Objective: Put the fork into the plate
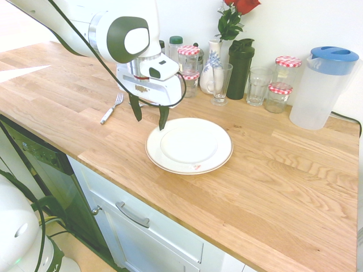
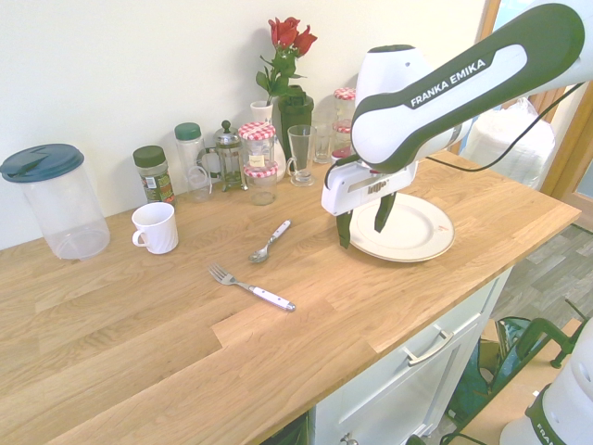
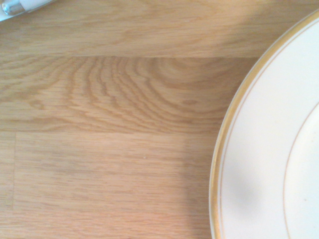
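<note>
The claw [image 1: 150,124] stood with its two dark fingers wide apart and empty, pointing down by the side of the plate [image 1: 189,145] nearest the spoon [image 2: 263,253]. One fingertip overlapped the plate's rim in both outside views, but whether it touched the plate or hung just above it could not be told. The fork [image 2: 255,289] lay on the wooden counter [image 2: 167,343], well apart from the plate, its tines turned away from the plate and its pale handle toward the cabinet side. The spoon lay between the fork and the plate, in full sight in the second outside view; in the first, the claw hid much of it. In the wrist view only part of the plate showed, cut off by the picture's edge, with a soft shadow on its rim. A bit of a pale handle with a metal end [image 3: 12,6] showed in a corner there, too cropped to say which piece of cutlery it belonged to. Behind the claw, in the first outside view, the arm's end partly covered the jars [image 1: 189,59] along the wall.
</note>
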### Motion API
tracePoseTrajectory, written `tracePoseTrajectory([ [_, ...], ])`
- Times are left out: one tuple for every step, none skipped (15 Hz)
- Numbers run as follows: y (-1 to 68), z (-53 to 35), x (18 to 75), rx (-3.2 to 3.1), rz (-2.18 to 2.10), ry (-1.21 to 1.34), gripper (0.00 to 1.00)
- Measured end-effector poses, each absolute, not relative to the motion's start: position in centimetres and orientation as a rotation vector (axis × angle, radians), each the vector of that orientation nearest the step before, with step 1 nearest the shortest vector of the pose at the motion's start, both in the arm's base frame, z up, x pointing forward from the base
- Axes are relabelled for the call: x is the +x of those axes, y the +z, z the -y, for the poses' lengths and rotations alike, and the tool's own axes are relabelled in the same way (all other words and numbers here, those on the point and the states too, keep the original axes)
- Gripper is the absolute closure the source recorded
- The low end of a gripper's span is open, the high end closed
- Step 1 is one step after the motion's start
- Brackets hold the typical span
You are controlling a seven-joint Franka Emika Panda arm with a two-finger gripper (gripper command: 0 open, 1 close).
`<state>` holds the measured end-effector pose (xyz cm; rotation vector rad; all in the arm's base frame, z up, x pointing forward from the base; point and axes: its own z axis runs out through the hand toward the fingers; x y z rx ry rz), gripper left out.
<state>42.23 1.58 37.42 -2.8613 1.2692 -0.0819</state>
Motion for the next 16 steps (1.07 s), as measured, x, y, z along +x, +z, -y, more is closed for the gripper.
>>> tracePoseTrajectory([
  [37.4, -1.6, 42.2, -2.861, -1.268, -0.080, 0.00],
  [37.3, -1.6, 42.3, -2.861, -1.251, -0.075, 0.00],
  [37.3, -2.1, 42.3, -2.867, -1.216, -0.078, 0.00],
  [37.4, -3.4, 42.3, -2.883, -1.173, -0.087, 0.00],
  [37.6, -5.4, 42.3, -2.908, -1.115, -0.097, 0.00],
  [37.8, -7.8, 42.1, -2.929, -1.069, -0.112, 0.00],
  [38.1, -10.2, 41.9, -2.946, -1.031, -0.132, 0.00],
  [38.6, -12.5, 41.6, -2.960, -1.001, -0.153, 0.00],
  [39.1, -14.2, 41.4, -2.970, -0.981, -0.169, 0.00],
  [39.5, -15.5, 41.3, -2.981, -0.967, -0.177, 0.00],
  [39.7, -16.3, 41.5, -2.987, -0.950, -0.177, 0.00],
  [39.6, -17.0, 41.7, -2.992, -0.931, -0.167, 0.00],
  [39.0, -17.8, 42.1, -3.001, -0.908, -0.143, 0.00],
  [38.3, -18.6, 42.4, -3.011, -0.885, -0.116, 0.00],
  [37.6, -19.5, 42.8, -3.019, -0.860, -0.090, 0.00],
  [37.1, -20.2, 43.2, -3.023, -0.843, -0.071, 0.00],
])
